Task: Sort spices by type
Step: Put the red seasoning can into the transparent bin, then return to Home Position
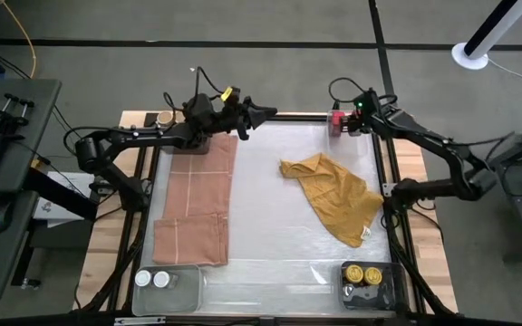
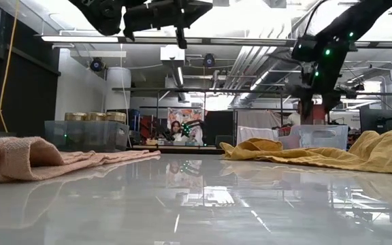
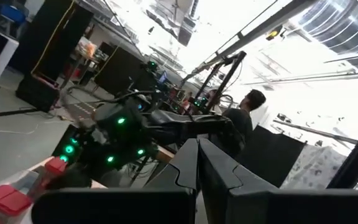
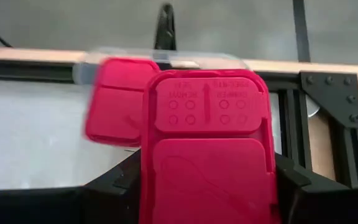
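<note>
My right gripper [image 1: 342, 123] is at the table's far right corner, shut on a spice jar with a red flip lid [image 4: 207, 143]. It hangs over a clear tray [image 2: 315, 136] that holds another red-lidded jar [image 4: 114, 102]. My left gripper [image 1: 263, 113] is shut and empty, raised high over the far edge and pointing toward the right arm. Two white-lidded jars [image 1: 153, 280] stand in a near-left tray. Yellow-lidded jars [image 1: 362, 273] stand in a near-right tray. Tan-lidded jars [image 2: 95, 117] stand in a far-left tray. My right gripper pinches the red-lidded jar between its two fingers [image 4: 107, 183], one on each of two opposite sides [image 4: 146, 186]. The broad lid faces the wrist camera and hides the jar's body and the exact place of contact. The fingers slant downward from above. The jar is lifted above the tray.
A folded salmon cloth [image 1: 198, 199] lies on the left of the table. A crumpled mustard-yellow cloth [image 1: 333, 195] lies right of centre. The white tabletop [image 1: 270, 244] between them is bare. Black frame rails [image 1: 397, 226] run along the table's edges. A person sits in the room beyond.
</note>
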{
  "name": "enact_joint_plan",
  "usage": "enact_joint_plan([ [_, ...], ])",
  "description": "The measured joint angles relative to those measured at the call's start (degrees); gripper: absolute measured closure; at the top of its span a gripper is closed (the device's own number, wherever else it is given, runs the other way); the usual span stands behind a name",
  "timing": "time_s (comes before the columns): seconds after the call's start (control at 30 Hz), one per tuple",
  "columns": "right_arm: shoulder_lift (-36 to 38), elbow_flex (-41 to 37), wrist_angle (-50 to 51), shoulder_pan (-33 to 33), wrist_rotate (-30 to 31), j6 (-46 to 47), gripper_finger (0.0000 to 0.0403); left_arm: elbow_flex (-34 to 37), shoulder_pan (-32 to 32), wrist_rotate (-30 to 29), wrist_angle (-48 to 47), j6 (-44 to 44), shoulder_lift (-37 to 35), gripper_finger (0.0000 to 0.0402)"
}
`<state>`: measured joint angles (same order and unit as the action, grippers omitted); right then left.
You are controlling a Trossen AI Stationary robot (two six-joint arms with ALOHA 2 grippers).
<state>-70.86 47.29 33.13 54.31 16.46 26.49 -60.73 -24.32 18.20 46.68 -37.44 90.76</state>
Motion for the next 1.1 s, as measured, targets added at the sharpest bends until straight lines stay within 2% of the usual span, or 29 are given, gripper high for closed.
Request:
enact_joint_plan([
  [0.13, -4.3, -0.02, -2.68, 1.34, -0.14, 0.43, 0.0207, 0.0, -0.42, 1.45, -0.25, 0.08, -0.4, 0.0402],
  [0.37, -10.26, 0.0, -7.72, 1.7, -0.14, 1.74, 0.0207, 0.02, -3.07, 13.54, -0.72, 2.81, -3.42, 0.0402],
  [0.47, -11.44, 0.0, -8.28, 1.68, -0.15, 2.52, 0.0174, 0.02, -4.57, 16.24, -3.62, 4.7, -5.65, 0.0401],
  [0.57, -11.66, 0.0, -8.09, 1.68, -0.05, 3.2, 0.013, 0.02, -6.04, 16.55, -9.7, 8.12, -7.76, 0.0402],
  [0.63, -11.53, 0.01, -8.11, 1.7, -0.01, 3.2, 0.0117, 0.02, -6.98, 16.64, -13.64, 10.73, -9.04, 0.0402],
  [0.8, -11.02, 2.25, -6.77, 1.7, -0.41, 2.84, 0.0111, 0.02, -9.1, 16.74, -21.61, 16.12, -11.87, 0.0402],
  [0.97, -9.37, 7.97, -2.92, 1.68, -0.3, -2.94, 0.0109, 0.02, -11.21, 16.76, -28.09, 20.7, -15.2, 0.0402],
  [1.1, -7.42, 12.85, 0.04, 1.64, -0.61, -7.43, 0.0108, 0.0, -11.73, 16.72, -37.48, 24.35, -17.75, 0.0402],
])
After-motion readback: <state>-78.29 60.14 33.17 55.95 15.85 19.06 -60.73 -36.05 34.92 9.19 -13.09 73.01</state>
